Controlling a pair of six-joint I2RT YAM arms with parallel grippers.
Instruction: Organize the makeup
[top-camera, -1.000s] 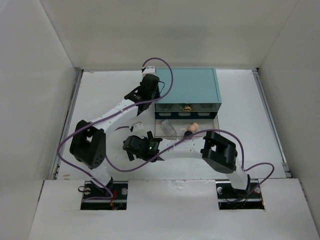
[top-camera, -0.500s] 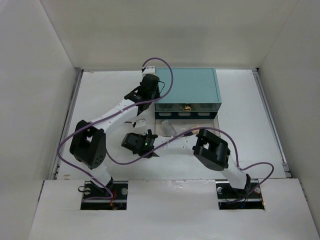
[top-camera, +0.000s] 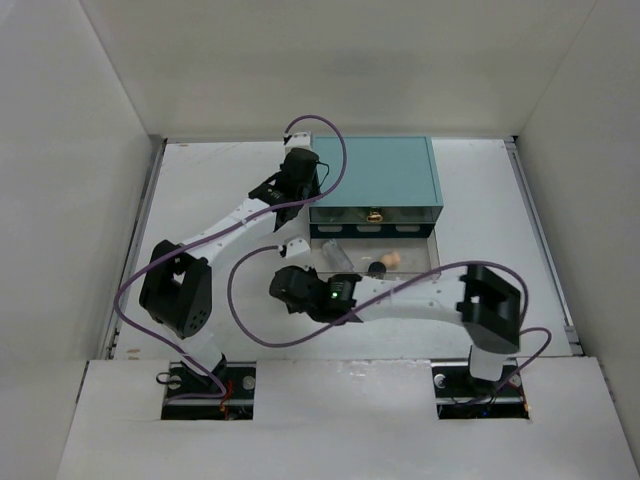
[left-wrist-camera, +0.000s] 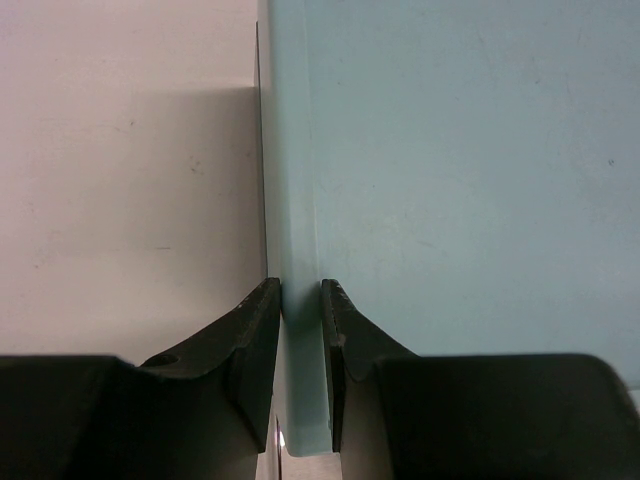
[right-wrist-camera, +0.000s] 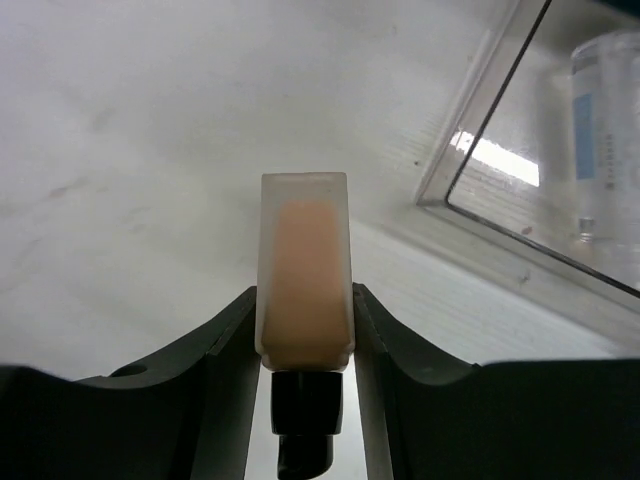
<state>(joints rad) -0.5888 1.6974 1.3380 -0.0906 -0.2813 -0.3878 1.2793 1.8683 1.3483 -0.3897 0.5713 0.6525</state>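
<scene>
My right gripper is shut on the tan tube, both fingers pressed to its sides and its black cap pointing back at the wrist. From above, this gripper sits just left of the clear drawer, which is pulled out of the teal box. A clear tube, a peach sponge and a black round jar lie in the drawer. My left gripper is shut on the teal box's left edge.
White walls enclose the table on three sides. The drawer's clear corner lies close to the right of the held tube, with the clear tube behind its wall. Purple cables loop over both arms.
My right gripper has closed on the tan tube and shifted right toward the drawer, its elbow swinging far right. The left arm has not moved.
</scene>
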